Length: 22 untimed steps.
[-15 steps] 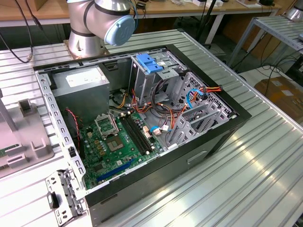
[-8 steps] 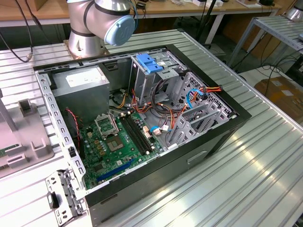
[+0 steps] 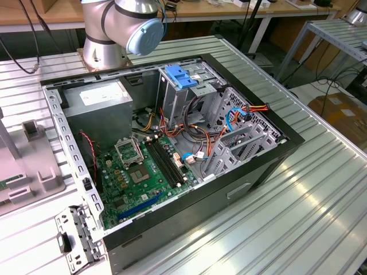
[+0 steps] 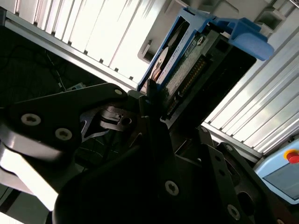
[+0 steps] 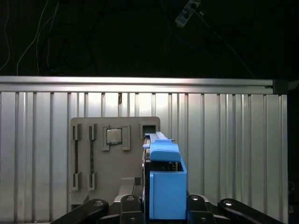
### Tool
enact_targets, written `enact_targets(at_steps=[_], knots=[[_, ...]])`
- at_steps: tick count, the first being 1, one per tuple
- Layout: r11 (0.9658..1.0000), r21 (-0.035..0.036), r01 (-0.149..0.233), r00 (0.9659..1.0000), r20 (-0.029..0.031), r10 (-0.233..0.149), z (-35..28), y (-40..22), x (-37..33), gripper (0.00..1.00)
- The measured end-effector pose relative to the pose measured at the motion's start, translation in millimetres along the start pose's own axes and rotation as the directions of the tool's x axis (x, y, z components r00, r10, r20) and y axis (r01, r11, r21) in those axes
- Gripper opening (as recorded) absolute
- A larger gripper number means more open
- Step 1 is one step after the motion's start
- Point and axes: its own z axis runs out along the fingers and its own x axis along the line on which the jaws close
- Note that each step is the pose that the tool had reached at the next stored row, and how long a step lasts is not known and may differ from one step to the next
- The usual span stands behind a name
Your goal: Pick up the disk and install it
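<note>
Gripper closed on the disk, clamping it from both sides at its blue rails, held edge-on over the ribbed worktop. Grey fixture tray lies beyond it, with what looks like a CPU seated in it.

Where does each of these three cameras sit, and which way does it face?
Exterior view: off the arm, looking down on the open computer case on the ribbed table; the arm shows.
First wrist view: on the arm, looking past the gripper and the disk it grips at a grey fixture.
Second wrist view: on the arm, beside the gripper, looking along the disk.
Both wrist views share gripper and disk.
</note>
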Motion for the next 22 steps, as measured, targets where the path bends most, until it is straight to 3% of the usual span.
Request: enact_targets(at_steps=[9, 22], knots=[[1.0000, 0.0000, 0.000, 1.0000, 0.0000, 0.000, -11.8, 0.5, -0.6, 0.36], [1.0000, 0.0000, 0.000, 1.0000, 0.0000, 0.000, -12.9, -1.6, 0.6, 0.36]])
